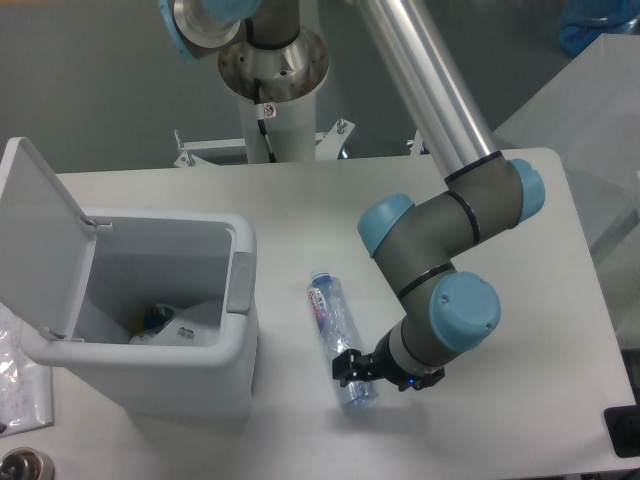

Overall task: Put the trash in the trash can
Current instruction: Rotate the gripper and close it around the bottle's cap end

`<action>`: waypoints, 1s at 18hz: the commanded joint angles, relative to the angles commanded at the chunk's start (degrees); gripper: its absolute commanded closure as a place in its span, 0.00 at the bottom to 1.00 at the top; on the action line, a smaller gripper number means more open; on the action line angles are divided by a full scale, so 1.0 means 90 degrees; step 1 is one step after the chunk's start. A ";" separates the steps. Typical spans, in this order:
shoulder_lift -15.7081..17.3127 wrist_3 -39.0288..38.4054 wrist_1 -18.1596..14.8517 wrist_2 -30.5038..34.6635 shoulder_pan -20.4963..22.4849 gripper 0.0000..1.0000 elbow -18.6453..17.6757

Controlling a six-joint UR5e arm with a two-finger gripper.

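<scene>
Gripper (352, 369) low over crushed bottle (338, 339) (lower end); trash can (236, 345) lid open, beside.
</scene>
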 joint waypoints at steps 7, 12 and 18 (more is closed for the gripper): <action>-0.0176 -0.0176 0.0049 0.0195 -0.0117 0.00 0.0049; -0.0274 -0.0333 0.0068 0.0420 -0.0196 0.00 0.0117; -0.0294 -0.0333 0.0088 0.0430 -0.0235 0.13 0.0147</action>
